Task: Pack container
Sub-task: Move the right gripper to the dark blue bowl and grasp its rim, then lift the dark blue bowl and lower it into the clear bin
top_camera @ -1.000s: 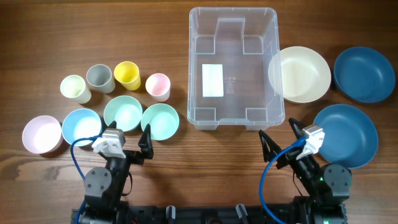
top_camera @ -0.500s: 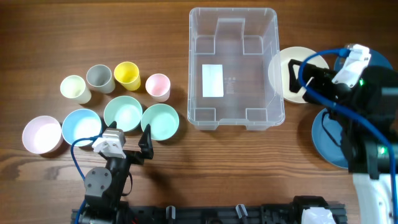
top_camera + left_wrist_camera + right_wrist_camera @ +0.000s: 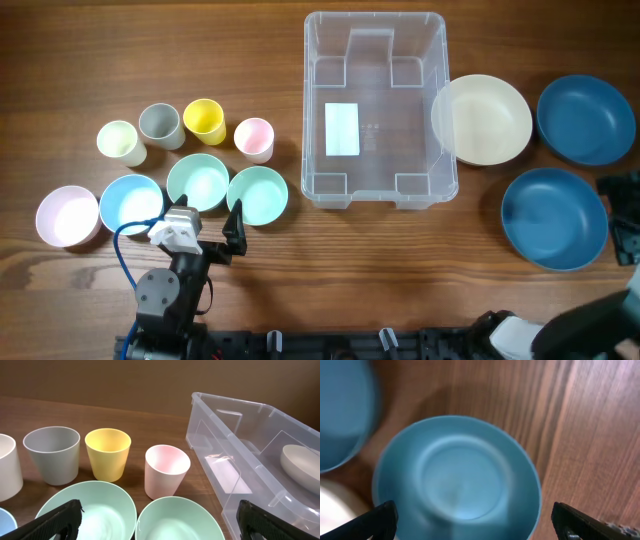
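**Overhead:** the container stands upright at the middle of the surface, with cups to its left and a cream bowl just beside its right wall.

**Left wrist:** the left end effector is spread wide and holds nothing, facing two green bowls.

**Right wrist:** the right end effector is spread wide and holds nothing, over a blue bowl.

My left pincer sits raised and level, jaws spread wide, gripping nothing. My right pincer points straight down, equally wide apart.
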{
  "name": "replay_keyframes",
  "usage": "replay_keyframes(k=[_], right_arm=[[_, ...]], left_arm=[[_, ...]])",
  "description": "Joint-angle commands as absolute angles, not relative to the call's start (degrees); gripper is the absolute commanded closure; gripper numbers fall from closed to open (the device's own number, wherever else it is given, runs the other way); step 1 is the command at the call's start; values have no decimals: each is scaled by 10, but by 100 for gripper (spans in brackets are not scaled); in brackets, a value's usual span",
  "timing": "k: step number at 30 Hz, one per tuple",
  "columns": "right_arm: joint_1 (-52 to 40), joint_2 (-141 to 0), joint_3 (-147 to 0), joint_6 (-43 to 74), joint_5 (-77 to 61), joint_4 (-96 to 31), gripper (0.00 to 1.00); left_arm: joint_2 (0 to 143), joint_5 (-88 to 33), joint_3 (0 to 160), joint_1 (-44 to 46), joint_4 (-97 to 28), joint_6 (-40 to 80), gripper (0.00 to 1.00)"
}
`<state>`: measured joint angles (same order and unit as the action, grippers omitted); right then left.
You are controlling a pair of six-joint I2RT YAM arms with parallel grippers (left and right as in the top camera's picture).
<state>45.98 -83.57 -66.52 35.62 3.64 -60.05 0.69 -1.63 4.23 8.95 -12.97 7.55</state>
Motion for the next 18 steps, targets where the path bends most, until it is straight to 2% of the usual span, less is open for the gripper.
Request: replay_keyframes(k=[1, 8, 11, 13, 15, 17, 18], right_arm=[[471, -900, -667, 377, 70, -601, 0], [471, -924, -524, 377, 33, -493, 2], [471, -924, -463, 393, 10, -437, 14], [471, -924, -453, 391, 10, -426, 32], [471, -922, -453, 390, 10, -429, 62], [471, -913, -453, 389, 13, -438, 85], [471, -904, -453, 389, 13, -442, 92]], left_arm=[[4, -25, 40, 91, -128, 66, 0], [4, -25, 40, 91, -128, 66, 0], [4, -25, 40, 91, -128, 66, 0], [4, -25, 40, 91, -128, 66, 0], [4, -25, 40, 91, -128, 66, 0], [4, -25, 40, 91, -128, 66, 0], [4, -25, 40, 91, -128, 66, 0]])
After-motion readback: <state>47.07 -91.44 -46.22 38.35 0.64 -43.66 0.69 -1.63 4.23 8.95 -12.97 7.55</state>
